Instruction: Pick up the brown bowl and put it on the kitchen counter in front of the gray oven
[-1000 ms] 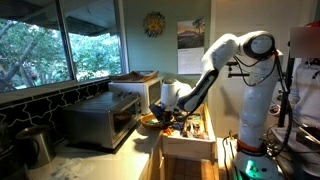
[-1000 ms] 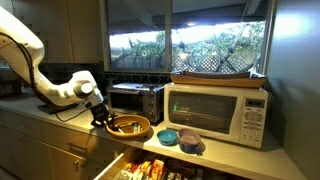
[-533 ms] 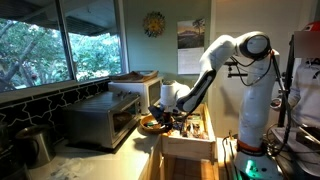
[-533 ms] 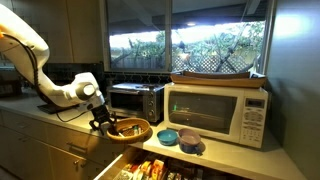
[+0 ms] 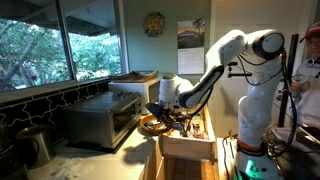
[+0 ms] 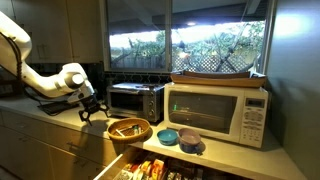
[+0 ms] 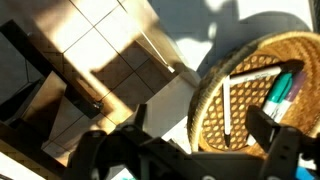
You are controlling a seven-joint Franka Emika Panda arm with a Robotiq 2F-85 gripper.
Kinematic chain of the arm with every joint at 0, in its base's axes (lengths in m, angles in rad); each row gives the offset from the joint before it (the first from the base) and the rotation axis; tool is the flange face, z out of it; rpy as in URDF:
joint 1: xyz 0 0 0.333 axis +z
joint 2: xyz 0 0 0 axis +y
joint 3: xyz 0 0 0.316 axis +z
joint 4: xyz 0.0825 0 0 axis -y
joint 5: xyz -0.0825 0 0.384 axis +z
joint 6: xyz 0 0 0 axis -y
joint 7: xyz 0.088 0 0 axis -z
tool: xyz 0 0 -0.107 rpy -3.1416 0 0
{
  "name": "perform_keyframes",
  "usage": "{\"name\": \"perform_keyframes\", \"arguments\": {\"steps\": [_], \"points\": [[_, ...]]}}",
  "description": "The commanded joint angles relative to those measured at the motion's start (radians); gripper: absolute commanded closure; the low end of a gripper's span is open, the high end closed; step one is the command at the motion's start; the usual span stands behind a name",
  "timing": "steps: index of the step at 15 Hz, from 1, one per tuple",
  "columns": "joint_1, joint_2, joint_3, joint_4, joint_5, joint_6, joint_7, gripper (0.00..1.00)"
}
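Resting on the pale surface (image 6: 65, 120), the brown bowl (image 6: 128, 129) is sitting directly in front of the gray oven (image 6: 135, 100), close to the front edge above an open drawer (image 6: 150, 168). Tool (image 6: 90, 108) is hovering just beside the bowl and apart from it, fingers spread, gripping nothing. Wrist view is showing the bowl (image 7: 255, 95) holding a pale stick-like item (image 7: 228, 105) and a green pen-like item (image 7: 280, 88). Small blue dish (image 6: 168, 136) is lying beside the bowl, before the white microwave (image 6: 215, 112).

Gripper (image 6: 89, 111) now off brown bowl (image 6: 128, 129)
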Motion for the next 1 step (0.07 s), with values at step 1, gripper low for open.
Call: {"name": "perform_keyframes", "arguments": {"steps": [1], "points": [[0.016, -0.021, 0.016, 0.008, 0.012, -0.020, -0.004, 0.00]]}}
